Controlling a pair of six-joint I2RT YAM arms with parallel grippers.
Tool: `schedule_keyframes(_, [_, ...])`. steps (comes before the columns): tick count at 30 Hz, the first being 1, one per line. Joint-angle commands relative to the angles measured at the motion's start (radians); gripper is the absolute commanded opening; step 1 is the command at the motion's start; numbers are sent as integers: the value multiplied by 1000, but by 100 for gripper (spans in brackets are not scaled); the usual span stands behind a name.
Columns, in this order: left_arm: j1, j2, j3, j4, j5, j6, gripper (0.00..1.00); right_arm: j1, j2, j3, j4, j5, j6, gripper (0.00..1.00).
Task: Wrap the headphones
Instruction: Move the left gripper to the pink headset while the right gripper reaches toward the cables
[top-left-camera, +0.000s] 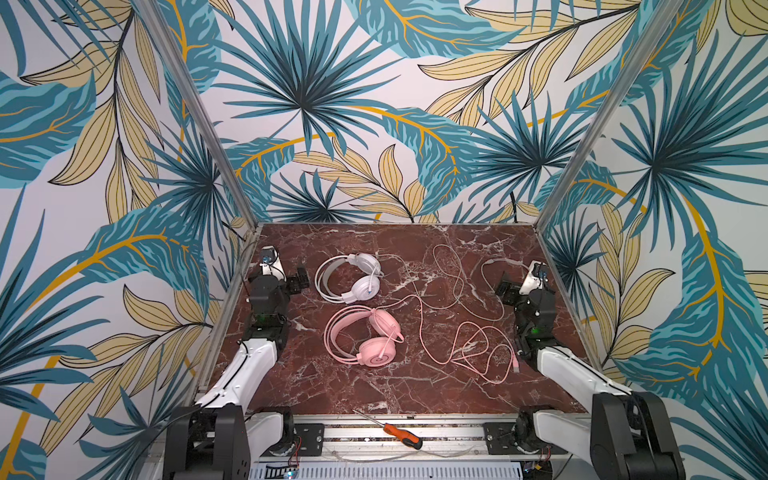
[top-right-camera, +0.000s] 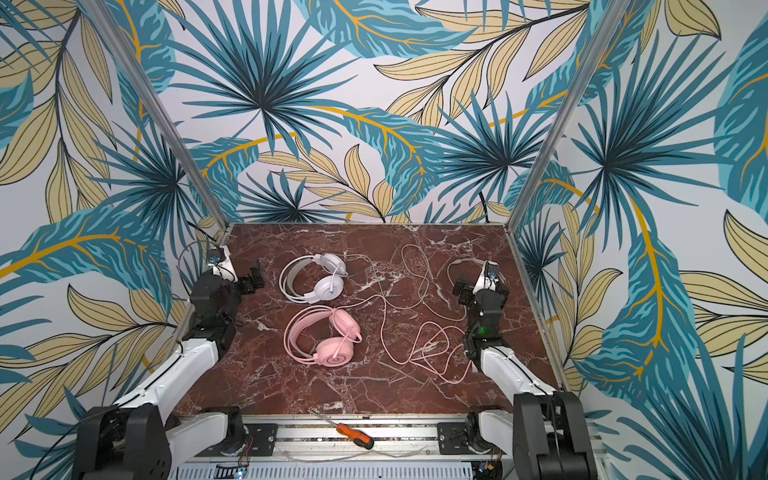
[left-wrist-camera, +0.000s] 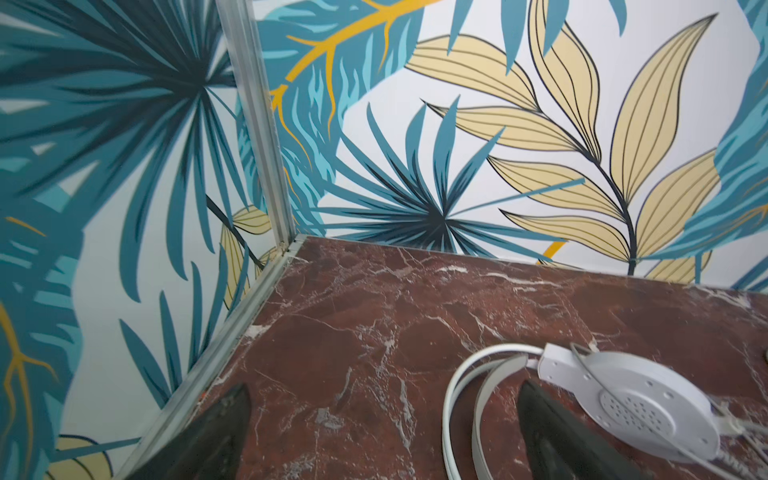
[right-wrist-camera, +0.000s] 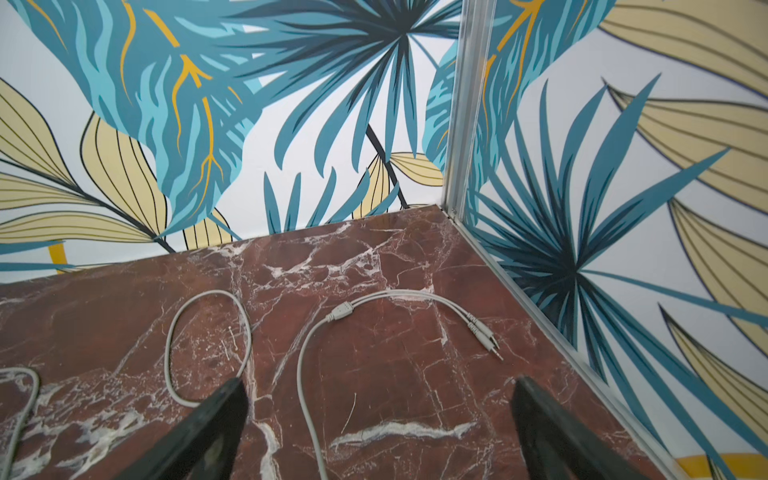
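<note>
Nothing to read out here, folks: no text, label, brand, number or sign is legible on anything in any view.

Red-brown marbled worktop, white veins all over. Down at the near edge, orange-and-black screwdriver lying slantwise on the aluminium rail, shaft pointing towards the marble. All round, leaf-print walls, teal and yellow, between silver posts

Robot lab test cell: aluminium posts, leaf-print wall panels, marble-look tabletop, rail-mounted arms
</note>
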Motion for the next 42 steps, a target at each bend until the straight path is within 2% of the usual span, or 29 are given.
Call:
schedule_keyframes(1, [-48,-16,166,-379,-101,-24,100,7,-66,89,-326,28,21,100])
schedule_keyframes(6, [-171,34,356,-680,-249,-19,100,16,-158,123,-463,-59,20,100])
schedule_keyframes(10, [-238,69,476,-902,-218,-131,100,37,-170,220,-650,-96,37,100])
schedule_keyframes(11, [-261,73,491,-936,-227,-157,100,46,-166,241,-691,-93,34,100])
schedule_keyframes(13, [-338,70,513,-1010,-316,-251,99,62,-164,270,-747,-111,15,100])
schedule_keyframes(17, [-458,73,540,-1129,-345,-335,100,77,-164,304,-841,-176,7,100])
schedule_keyframes(25, [-465,47,511,-1336,-105,-464,100,151,-150,382,-1011,-246,-49,100])
schedule_keyframes(33, [-465,27,463,-1415,0,-493,100,242,-100,424,-1112,-243,-126,100])
schedule_keyframes(39, [-465,123,449,-1415,83,-471,99,280,-91,419,-1112,-254,-119,100])
schedule_keyframes(42, [-465,194,447,-1416,131,-475,100,304,-82,419,-1111,-213,-100,100])
